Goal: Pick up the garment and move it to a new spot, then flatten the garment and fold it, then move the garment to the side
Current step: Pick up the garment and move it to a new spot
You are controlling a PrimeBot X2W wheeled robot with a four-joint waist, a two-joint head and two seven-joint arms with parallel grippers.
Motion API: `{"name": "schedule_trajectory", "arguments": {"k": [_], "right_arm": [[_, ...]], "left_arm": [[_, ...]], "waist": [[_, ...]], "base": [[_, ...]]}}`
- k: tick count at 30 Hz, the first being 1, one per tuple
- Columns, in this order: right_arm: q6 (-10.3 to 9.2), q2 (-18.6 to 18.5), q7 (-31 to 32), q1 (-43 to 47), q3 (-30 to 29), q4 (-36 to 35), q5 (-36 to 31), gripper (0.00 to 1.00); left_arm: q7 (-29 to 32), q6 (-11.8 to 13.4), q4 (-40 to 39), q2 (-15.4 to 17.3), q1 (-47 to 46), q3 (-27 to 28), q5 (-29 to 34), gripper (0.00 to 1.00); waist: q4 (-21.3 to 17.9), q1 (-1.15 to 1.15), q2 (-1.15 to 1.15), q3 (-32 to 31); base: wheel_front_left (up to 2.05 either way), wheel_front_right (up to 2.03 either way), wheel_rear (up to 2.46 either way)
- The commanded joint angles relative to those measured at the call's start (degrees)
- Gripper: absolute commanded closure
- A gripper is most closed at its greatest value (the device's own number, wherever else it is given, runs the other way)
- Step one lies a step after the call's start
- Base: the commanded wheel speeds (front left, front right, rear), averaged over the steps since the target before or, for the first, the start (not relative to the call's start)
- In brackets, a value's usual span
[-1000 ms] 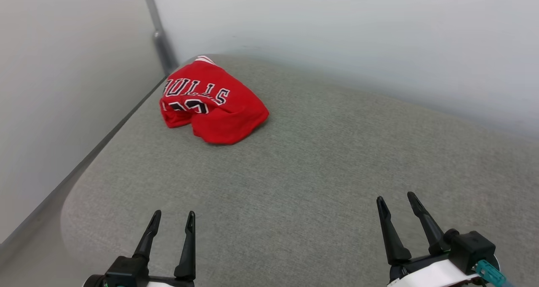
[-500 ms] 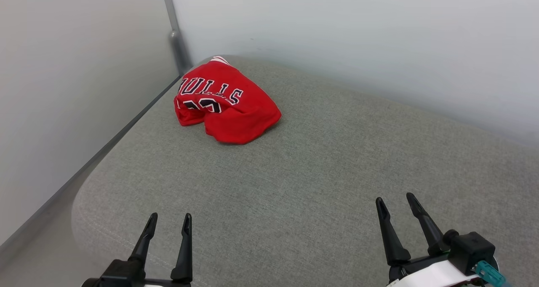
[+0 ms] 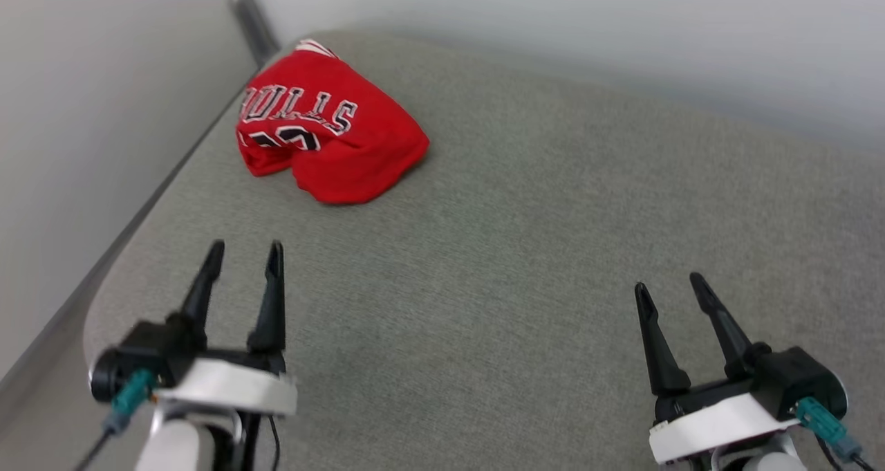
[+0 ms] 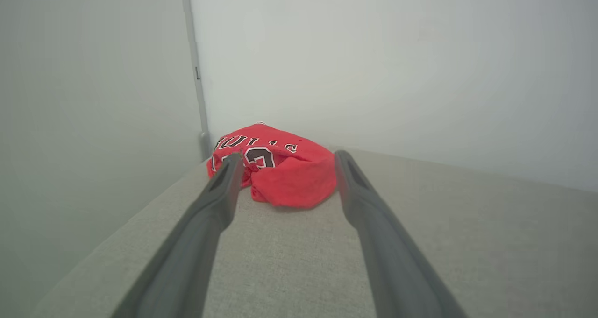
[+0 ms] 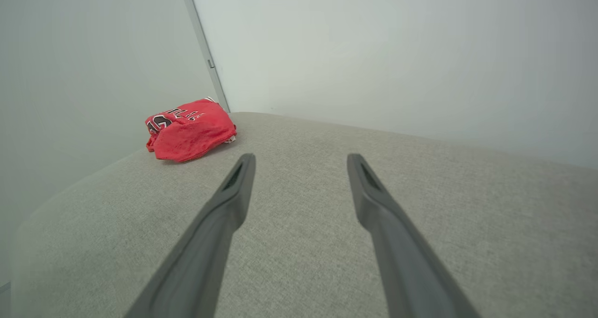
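The red "BULLS" jersey (image 3: 325,139) lies bunched in a low heap at the far left corner of the grey upholstered cushion (image 3: 525,250), close against the wall (image 3: 83,111) and the grey corner post (image 3: 245,11). Its lettering reads upright from the robot's side. The lump's long axis runs diagonally, from the corner down toward the near right.

The left tool (image 3: 246,247) hovers over the near left part of the cushion with its fingers spread and nothing between them. It points almost straight at the jersey, which in the left wrist view sits framed between the two fingers, ahead and well apart. The right tool (image 3: 668,283), also spread and empty, hangs over the near right part. From there the jersey lies far off to the left and ahead, and it shows small at the upper left of the right wrist view.

The left arm is clearly the nearer one and is already lined up, so a forward reach by it looks like the natural pickup. The heap's near red lobe is the closest edge to pinch.
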Motion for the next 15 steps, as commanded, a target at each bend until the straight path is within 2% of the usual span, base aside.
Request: {"name": "schedule_trajectory", "arguments": {"k": [1,5,8,15], "right_arm": [[-0.02,0.0,-0.1,-1.5,0.0,-0.4,-1.0,0.00],[-0.02,0.0,-0.1,-3.1,-0.6,-1.0,-2.5,0.00],[-0.02,0.0,-0.1,-4.1,-0.7,-1.5,-3.7,0.00],[-0.02,0.0,-0.1,-6.0,-1.3,-2.9,-5.1,0.00]], "left_arm": [[-0.2,-0.1,1.4,2.5,-3.9,-1.5,-1.7,0.00],[0.1,-0.1,5.4,10.7,-14.4,-5.7,-8.4,0.00],[4.1,-0.1,8.9,17.9,-23.3,-9.1,-14.8,0.00],[26.3,-0.1,13.5,33.4,-39.1,-16.1,-33.2,0.00]], "waist": [[-2.8,0.00,0.00,4.4],[-5.3,0.00,0.00,9.2],[-7.5,0.00,0.00,12.7],[-12.8,0.00,0.00,19.6]], "base": [[0.00,0.00,0.00],[0.00,0.00,0.00],[0.00,0.00,0.00],[0.00,0.00,0.00]]}}
